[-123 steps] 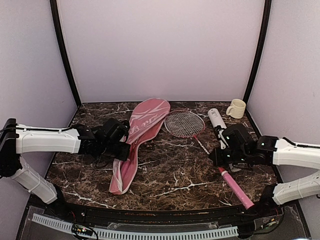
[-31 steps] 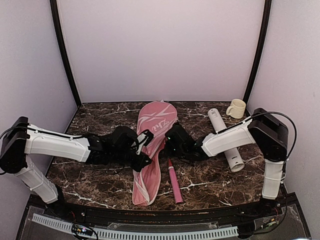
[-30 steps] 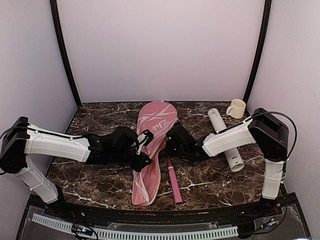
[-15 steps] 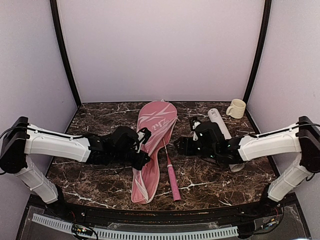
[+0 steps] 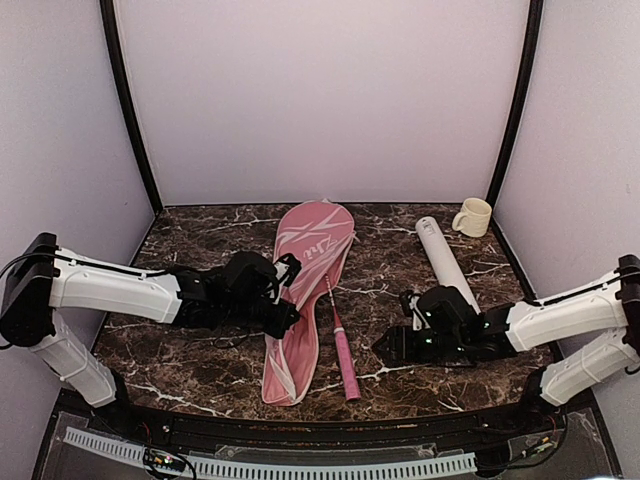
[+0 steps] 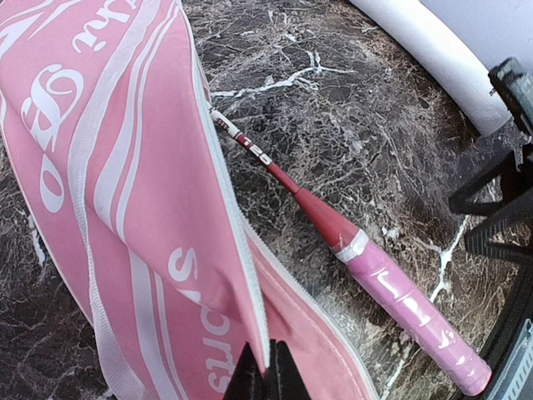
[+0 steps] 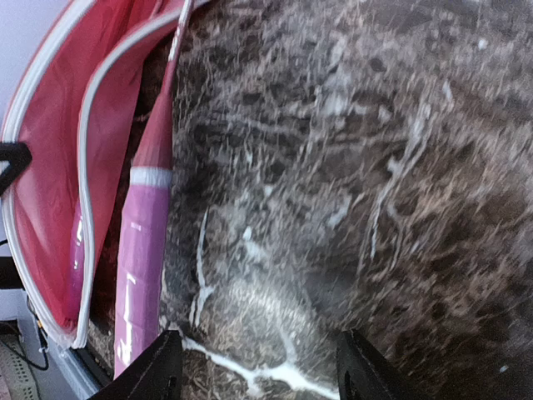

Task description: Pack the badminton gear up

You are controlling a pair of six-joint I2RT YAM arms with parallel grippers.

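The pink lettered racquet cover (image 5: 305, 285) lies lengthwise in the middle of the table. My left gripper (image 5: 288, 318) is shut on its white zipper edge and holds that flap up (image 6: 266, 354). One racquet's thin shaft (image 6: 250, 150) runs into the opening, its head hidden inside. Its pink handle (image 5: 345, 362) lies outside on the marble (image 7: 137, 250). My right gripper (image 5: 386, 347) stands open and empty to the right of that handle (image 7: 258, 346), apart from it. The white tube (image 5: 445, 262) lies behind my right arm. No shuttlecocks show.
A cream mug (image 5: 473, 216) stands in the far right corner. Black posts and pale walls close in the dark marble table (image 5: 200, 225). The table's near edge is just below the racquet handle and the cover's tail.
My right gripper has opened, let go of the racquet and drawn back to the right and towards the near edge. The left gripper still holds the cover's edge.
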